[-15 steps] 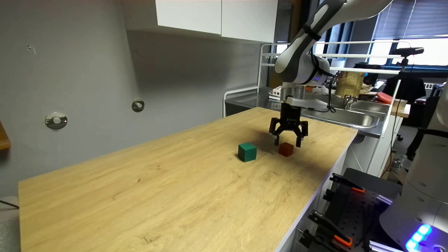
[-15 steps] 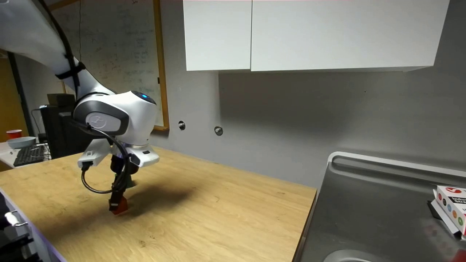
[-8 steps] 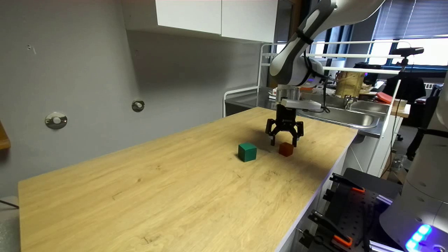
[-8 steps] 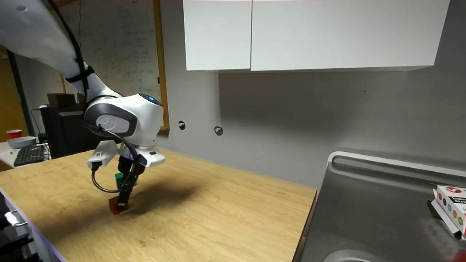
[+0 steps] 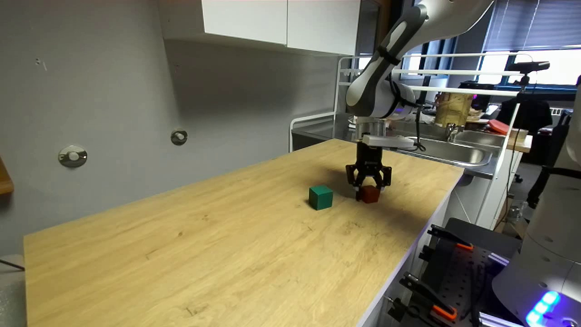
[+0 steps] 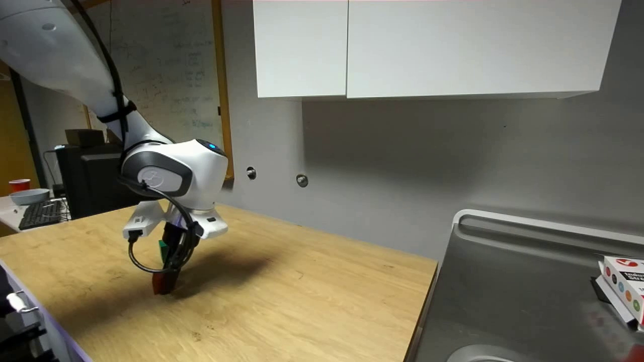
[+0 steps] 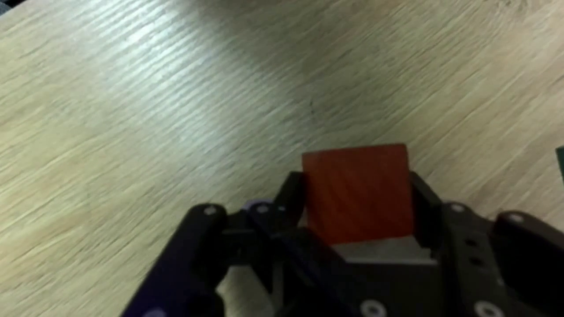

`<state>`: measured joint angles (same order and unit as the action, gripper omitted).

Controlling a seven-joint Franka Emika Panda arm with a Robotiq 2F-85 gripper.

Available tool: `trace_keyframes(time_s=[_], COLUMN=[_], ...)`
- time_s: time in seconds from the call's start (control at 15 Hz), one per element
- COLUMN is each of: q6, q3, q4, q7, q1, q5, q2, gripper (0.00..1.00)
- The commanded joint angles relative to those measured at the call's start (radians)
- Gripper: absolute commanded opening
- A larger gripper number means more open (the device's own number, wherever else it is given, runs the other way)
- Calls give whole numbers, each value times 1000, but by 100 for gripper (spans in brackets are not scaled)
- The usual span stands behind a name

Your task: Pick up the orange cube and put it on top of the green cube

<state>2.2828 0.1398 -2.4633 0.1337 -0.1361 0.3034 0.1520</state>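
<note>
Orange cube [image 5: 370,194], in an exterior view: between the jaws, low at the surface of the table [image 5: 181,254], its picture-left side right up against one jaw.
Jaws there: pointing down, drawn in to about the cube's width.
Green cube [image 5: 321,197]: near the jaws, off to their picture-left, flat on the table, apart from them and from the orange cube.
Sink [image 5: 458,153]: beyond the jaws, well apart, toward picture-right.
White cabinet [image 5: 245,20]: on the wall, higher than the jaws and to their picture-left.
Orange cube [image 6: 159,284], in an exterior view: at the tips of the jaws, partly covered by them, dark red in the shade.
Green cube [image 6: 163,249]: a sliver farther off than the jaws, the rest hidden behind them.
Black cable [image 6: 188,241]: looping down alongside the jaws.
Box [image 6: 626,286]: well apart from the jaws, far to picture-right, on the metal worktop [image 6: 508,281].
Orange cube [image 7: 359,193], in the wrist view: squarely between the jaws.
Jaws in the wrist view: holding the orange cube, pressed to two opposite sides.
Green cube [image 7: 561,159]: only an edge showing, out past the picture-right jaw.
</note>
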Motion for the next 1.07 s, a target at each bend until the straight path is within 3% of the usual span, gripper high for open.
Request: trace_keyframes(time_s=[0.0,0.07,0.27,0.67,1.0], q6=[-11,-14,-31,-119,-193], q3=[-5,-5,-10,-38,-78], q4=[10,13,44,170,278], q7=[33,40,89,238,262], q1=[6,8,28,93,130], q5=[-10,-16,-69,-253,-302], q2=[-14,-21,-43,-66,-56], gripper=[28,22,20,20,20])
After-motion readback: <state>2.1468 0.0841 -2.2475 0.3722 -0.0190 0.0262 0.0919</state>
